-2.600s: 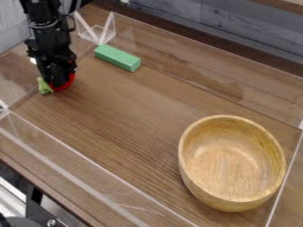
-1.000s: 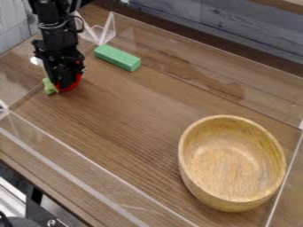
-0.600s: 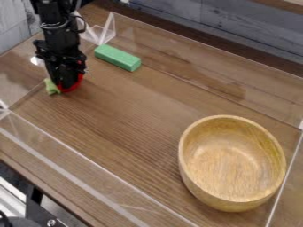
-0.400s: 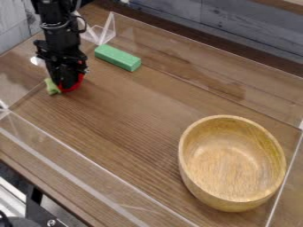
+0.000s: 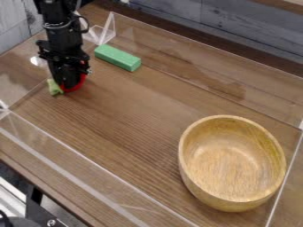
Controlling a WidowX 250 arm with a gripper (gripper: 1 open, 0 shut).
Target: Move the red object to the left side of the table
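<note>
The black robot claw (image 5: 67, 80) points straight down and is pinching the small red ball with a little green bit (image 5: 69, 85). The ball sits right under the claw, between its tips, low on the brown wooden table (image 5: 142, 124). The flat green block (image 5: 117, 58) lies near, to the claw's right and farther back. The big round wooden bowl (image 5: 233, 162) is far off to the right and nearer the front.

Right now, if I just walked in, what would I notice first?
Probably the big wooden bowl, sitting empty at the near right of the table. Then the black gripper at the far left, pointing down and shut on the small red object, with a flat green block just beside it.
</note>
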